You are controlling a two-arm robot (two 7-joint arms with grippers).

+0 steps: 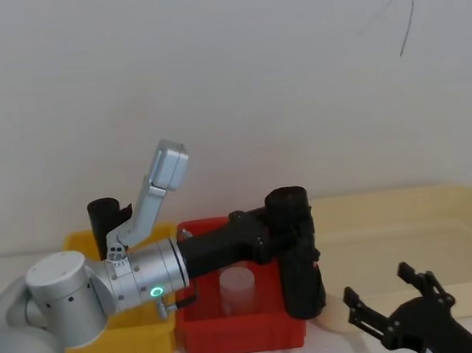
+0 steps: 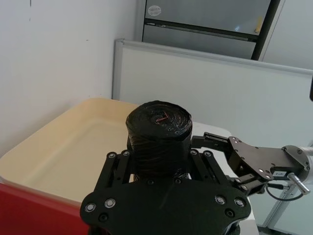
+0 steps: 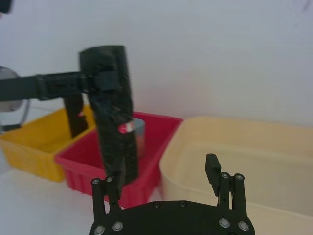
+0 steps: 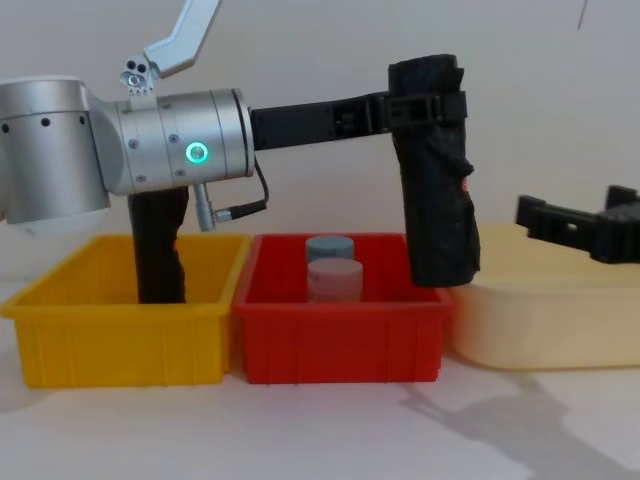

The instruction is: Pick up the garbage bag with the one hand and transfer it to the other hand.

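A white table (image 4: 520, 430) carries three containers in a row, with a plain wall behind. Nearest the robot, the other hand (image 1: 378, 284) hovers low over the cream tray (image 4: 550, 320). Its jaws are spread wide and face left toward the bag, well apart from it. Farther in, the garbage bag (image 4: 440, 200) hangs roughly upright, its long axis vertical. Its lower end is near the right end of the red bin (image 4: 340, 340), beside the tray. The one hand (image 2: 159, 161) reaches in level from the left and is clamped round the bag's upper part, which leaves the lower body free. A handover would likely take that free stretch, below the holding fingers. Beyond, a slimmer roll (image 4: 158, 250) stands in the yellow bin (image 4: 120, 345).
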